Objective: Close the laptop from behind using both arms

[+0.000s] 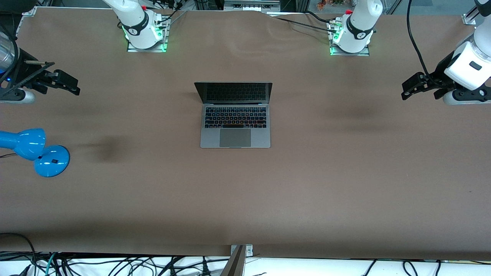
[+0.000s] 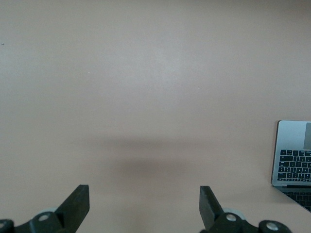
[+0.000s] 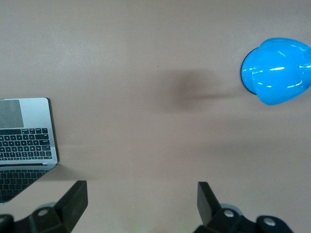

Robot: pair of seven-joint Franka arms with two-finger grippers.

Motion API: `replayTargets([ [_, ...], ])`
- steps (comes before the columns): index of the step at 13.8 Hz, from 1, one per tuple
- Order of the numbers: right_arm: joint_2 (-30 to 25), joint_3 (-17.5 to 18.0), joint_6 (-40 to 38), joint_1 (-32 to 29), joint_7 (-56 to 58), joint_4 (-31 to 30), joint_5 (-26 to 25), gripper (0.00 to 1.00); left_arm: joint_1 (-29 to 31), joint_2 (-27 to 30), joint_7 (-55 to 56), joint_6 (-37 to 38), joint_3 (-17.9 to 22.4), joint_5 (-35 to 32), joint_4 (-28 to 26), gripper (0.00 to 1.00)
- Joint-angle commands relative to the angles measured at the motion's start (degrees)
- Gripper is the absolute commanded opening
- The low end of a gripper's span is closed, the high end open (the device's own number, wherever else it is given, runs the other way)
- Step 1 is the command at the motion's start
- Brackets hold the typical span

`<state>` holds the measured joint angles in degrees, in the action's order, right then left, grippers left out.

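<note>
The laptop (image 1: 235, 115) lies open, screen facing the front camera; both end effectors (image 2: 144, 206) (image 3: 142, 204) spread.

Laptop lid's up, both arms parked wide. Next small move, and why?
Probably swing both grippers inward toward the raised lid's back. The laptop sits open mid-table, screen facing the front camera. The left gripper hangs open over bare table toward its end; the right gripper, also open, is over its own end near the blue lamp. Neither touches the laptop.
</note>
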<state>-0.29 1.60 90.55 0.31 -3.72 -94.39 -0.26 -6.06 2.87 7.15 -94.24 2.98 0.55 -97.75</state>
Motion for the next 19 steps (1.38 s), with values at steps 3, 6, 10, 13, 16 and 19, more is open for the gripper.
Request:
replayTargets([
  [3,0.5,0.0,-0.9,-0.4,-0.1,1.2,0.2,1.00,0.3,-0.8,-0.9,1.0,0.0,0.1,1.9,1.00],
  [6,0.5,0.0,-0.9,-0.4,-0.1,1.2,0.2,1.00,0.3,-0.8,-0.9,1.0,0.0,0.1,1.9,1.00],
  [10,0.5,0.0,-0.8,-0.4,-0.1,1.3,0.2,1.00,0.4,-0.9,-0.8,1.1,0.1,0.1,1.7,1.00],
  [13,0.5,0.0,-0.8,-0.4,-0.1,1.3,0.2,1.00,1.6,-1.8,-0.8,1.2,0.2,0.2,1.9,1.00],
  [16,0.5,0.0,-0.9,-0.4,-0.1,1.2,0.2,1.00,2.5,-1.9,-0.6,1.2,0.2,0.2,2.4,1.00],
  [19,0.5,0.0,-0.9,-0.4,0.1,1.3,0.2,1.00,2.3,-4.4,-0.7,1.2,-0.2,0.2,3.1,1.00],
])
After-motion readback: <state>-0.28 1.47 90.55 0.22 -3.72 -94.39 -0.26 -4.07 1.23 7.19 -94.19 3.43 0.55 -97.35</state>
